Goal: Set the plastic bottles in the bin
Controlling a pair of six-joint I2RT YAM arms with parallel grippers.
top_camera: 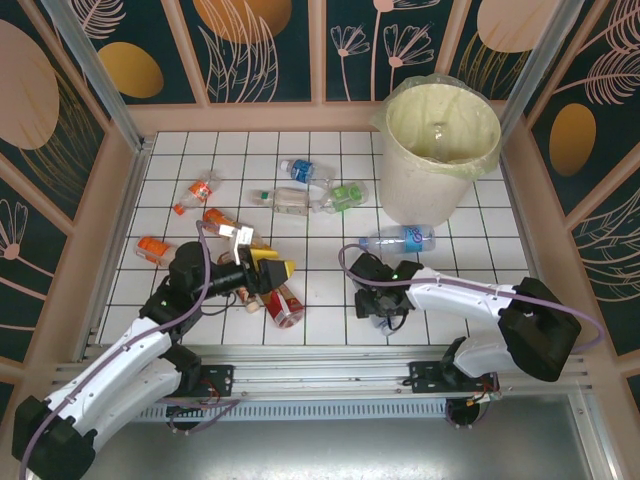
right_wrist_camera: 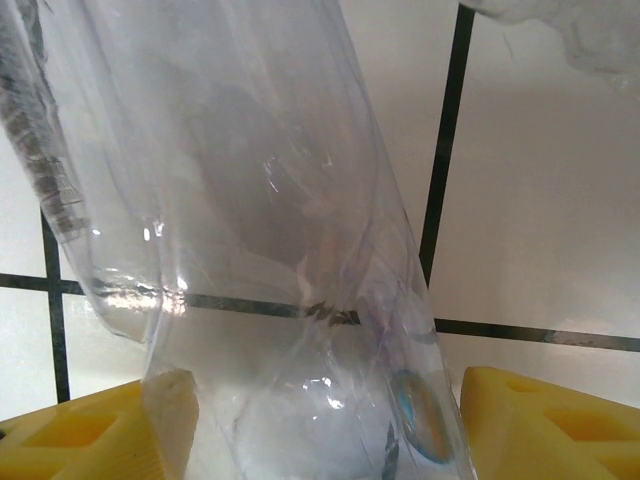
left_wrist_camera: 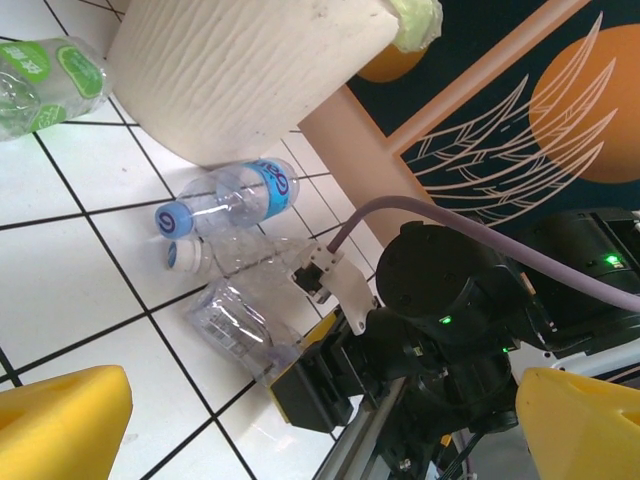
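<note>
Plainly little is done: the plastic bottles (top_camera: 300, 198) lie scattered on the bench (top_camera: 250, 150) left of the far-right bin (top_camera: 420, 190), my left tool (top_camera: 272, 268) gapes empty, and my right tool (top_camera: 383, 310) straddles a clear bottle (right_wrist_camera: 270, 250), grip unclear.

A crushed clear bottle (right_wrist_camera: 270, 250) lies between the right fingers (right_wrist_camera: 540, 430), filling their gap. Just beyond them a blue-labelled bottle (top_camera: 400, 238) lies on its side beside the upright, bag-lined bin (top_camera: 415, 190). Red and orange bottles (top_camera: 285, 305) cluster at the left fingers (top_camera: 270, 268).
</note>
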